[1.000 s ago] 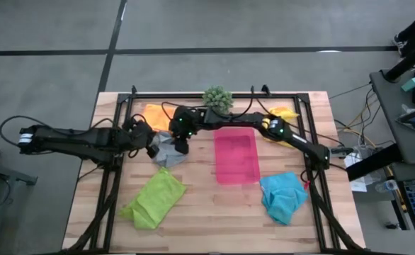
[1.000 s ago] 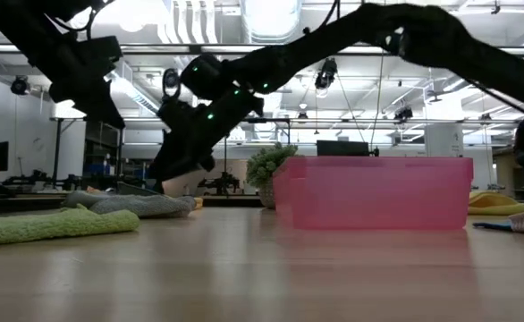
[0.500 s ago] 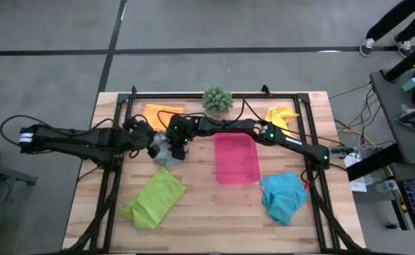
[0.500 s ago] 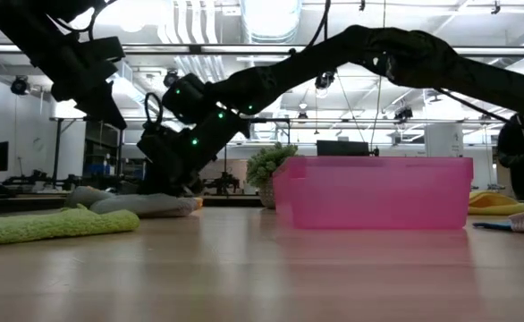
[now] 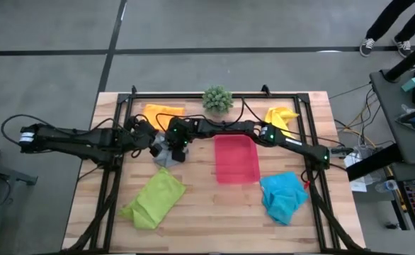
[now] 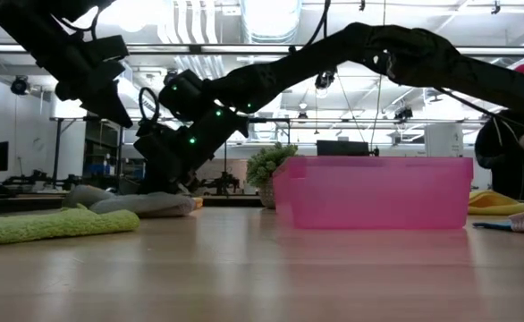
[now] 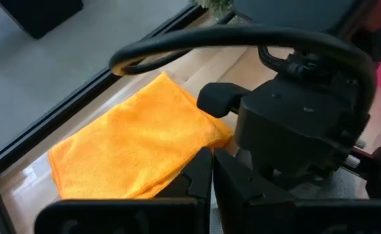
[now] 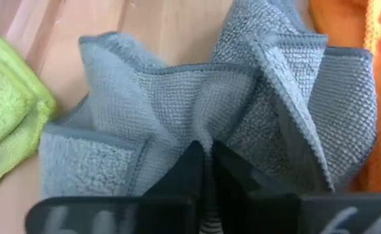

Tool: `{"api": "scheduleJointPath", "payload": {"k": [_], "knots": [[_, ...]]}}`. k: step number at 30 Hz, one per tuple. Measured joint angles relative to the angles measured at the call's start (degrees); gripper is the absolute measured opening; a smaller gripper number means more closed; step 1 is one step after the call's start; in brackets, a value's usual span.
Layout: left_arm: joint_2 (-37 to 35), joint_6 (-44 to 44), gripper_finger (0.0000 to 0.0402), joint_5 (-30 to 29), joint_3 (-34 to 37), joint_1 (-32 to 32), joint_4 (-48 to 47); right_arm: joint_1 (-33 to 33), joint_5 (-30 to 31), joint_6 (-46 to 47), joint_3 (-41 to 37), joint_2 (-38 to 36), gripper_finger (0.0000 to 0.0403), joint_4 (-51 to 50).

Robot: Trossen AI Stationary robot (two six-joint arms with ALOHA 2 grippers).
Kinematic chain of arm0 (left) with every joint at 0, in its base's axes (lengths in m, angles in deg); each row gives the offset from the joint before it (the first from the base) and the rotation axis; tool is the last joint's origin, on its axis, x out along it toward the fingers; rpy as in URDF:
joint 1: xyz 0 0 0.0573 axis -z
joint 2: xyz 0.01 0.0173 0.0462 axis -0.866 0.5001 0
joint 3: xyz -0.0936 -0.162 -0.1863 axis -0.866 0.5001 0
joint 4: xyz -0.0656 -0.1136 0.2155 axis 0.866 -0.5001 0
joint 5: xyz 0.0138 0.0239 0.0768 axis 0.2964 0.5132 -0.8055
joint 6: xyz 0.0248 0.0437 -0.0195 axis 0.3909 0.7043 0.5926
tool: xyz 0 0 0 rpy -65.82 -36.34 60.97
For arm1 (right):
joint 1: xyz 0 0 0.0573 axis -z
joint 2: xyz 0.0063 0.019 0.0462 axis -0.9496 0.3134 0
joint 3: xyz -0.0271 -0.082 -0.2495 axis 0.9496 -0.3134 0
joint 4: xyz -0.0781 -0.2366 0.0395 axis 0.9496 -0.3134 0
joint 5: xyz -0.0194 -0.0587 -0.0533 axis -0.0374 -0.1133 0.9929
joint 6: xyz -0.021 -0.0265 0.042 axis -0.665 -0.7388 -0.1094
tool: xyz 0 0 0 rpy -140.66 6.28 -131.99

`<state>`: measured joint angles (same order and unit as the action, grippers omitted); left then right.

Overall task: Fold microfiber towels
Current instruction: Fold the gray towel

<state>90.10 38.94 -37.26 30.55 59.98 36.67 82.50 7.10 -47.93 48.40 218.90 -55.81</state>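
Fingers of the right end effector (image 8: 207, 172) are pressed together on a pinch of the soft grey microfiber towel (image 8: 242, 104), which lies bunched on the wooden tabletop (image 5: 207, 205) under it. The left end effector (image 7: 211, 179) hangs just beside it, fingers pressed together on nothing I can see. Folding looks barely begun: the orange towel (image 5: 161, 113) just behind the pinch lies loosely doubled, while the lime green towel (image 5: 154, 198) nearer the tabletop's front, the yellow towel (image 5: 280, 115) and the turquoise towel (image 5: 282, 197), both well apart to the right, lie rumpled. The arms hide most of the grey cloth from above; the low view shows only its edge.
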Motion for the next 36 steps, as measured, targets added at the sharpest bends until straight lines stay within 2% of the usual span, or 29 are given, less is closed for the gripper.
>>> {"api": "scheduleJointPath", "payload": {"k": [8,14,23,28,32,36], "knots": [[-1.2,-0.3,0.0000,0.2,0.0,0.0,0.3,-1.1,0.4,-1.2,0.0,-4.8,0.0011,-4.9],[-2.7,-0.4,0.0000,4.3,-0.1,0.0,2.6,-4.0,12.0,-5.7,0.0,-7.2,0.0011,-12.5],[-3.4,-0.4,0.0000,10.2,-0.1,0.1,6.0,-9.0,12.0,-3.8,-1.3,-7.0,0.0012,-16.1],[-3.2,-0.4,0.0000,10.8,-0.1,0.1,7.2,-9.5,13.5,-2.2,-2.3,-7.0,0.0014,-15.8],[-3.0,-1.3,0.0000,10.8,-0.1,0.1,7.2,-9.3,13.7,-1.6,-3.0,-7.0,0.0035,-17.1],[-2.9,-1.8,0.0000,10.9,-0.1,0.1,7.3,-8.7,13.8,-1.3,-3.0,-7.0,0.0077,-17.6]]}}
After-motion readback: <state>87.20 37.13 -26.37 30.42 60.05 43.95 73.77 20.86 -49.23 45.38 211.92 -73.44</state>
